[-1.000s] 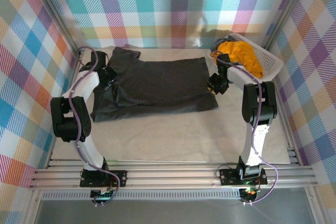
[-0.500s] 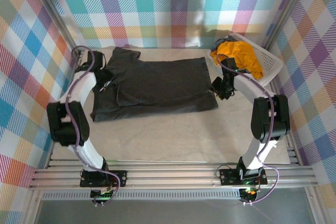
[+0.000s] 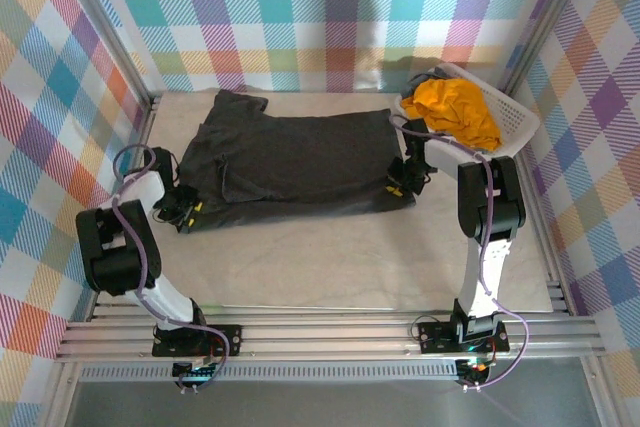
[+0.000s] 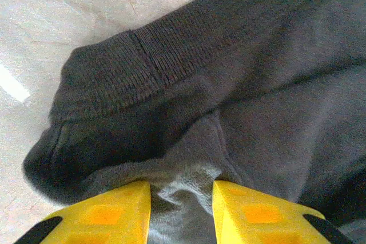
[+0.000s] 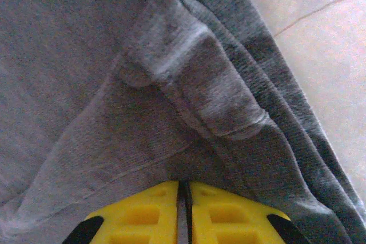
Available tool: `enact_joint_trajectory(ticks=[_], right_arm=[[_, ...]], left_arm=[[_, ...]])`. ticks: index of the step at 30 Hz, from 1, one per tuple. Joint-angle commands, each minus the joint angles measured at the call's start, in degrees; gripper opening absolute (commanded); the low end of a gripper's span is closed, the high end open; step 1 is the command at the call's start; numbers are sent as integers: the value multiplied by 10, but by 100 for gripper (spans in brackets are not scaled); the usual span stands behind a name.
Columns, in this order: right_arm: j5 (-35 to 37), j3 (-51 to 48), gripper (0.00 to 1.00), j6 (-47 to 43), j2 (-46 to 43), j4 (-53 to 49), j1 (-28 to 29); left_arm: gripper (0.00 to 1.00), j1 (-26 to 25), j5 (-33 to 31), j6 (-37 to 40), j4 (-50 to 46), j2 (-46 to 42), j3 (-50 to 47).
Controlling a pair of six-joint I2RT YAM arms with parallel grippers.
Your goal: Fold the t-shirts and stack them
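Observation:
The dark charcoal grey t-shirt (image 3: 290,159) lies spread flat on the table, collar end to the left. My left gripper (image 3: 185,209) is at its near-left corner. In the left wrist view, the yellow fingers (image 4: 114,210) stand apart over the grey t-shirt (image 4: 257,55), so the left gripper (image 4: 182,190) is part open, not shut on it. My right gripper (image 3: 400,179) is at the near-right corner. Its jaws (image 5: 184,186) are almost together on a thin layer of the grey t-shirt (image 5: 86,55) beside a folded hem. The mustard orange-yellow t-shirt (image 3: 455,109) is bunched in the basket.
The white lattice basket (image 3: 522,119) stands tilted at the back right corner, close behind the right arm. A pale cloth-covered table (image 3: 330,257) stretches in front of the shirt. Checked walls close in the left, back and right sides.
My left gripper came down from the shirt's far-left shoulder to its near-left corner and opened part way. My right gripper shifted onto the near-right corner and closed.

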Motion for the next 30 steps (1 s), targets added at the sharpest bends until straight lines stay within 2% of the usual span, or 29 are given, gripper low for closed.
enact_joint_trajectory(ticks=[1, 6, 17, 21, 25, 30], right_arm=[[37, -28, 15, -4, 1, -55, -3], [42, -105, 16, 11, -51, -55, -6], [85, -271, 17, 27, -216, -66, -32], [87, -316, 20, 39, -294, -74, -33], [61, -319, 38, 23, -382, -46, -33], [-79, -319, 52, -30, -473, 72, -24]], left_arm=[[33, -14, -14, -7, 0, 35, 15], [33, -39, -41, -22, -9, 15, -34], [33, -89, -17, -89, 5, -155, -225], [37, -98, -22, -79, -12, -220, -222], [48, -143, -41, -49, -55, -286, -145], [50, -214, 8, -89, -56, -301, -136]])
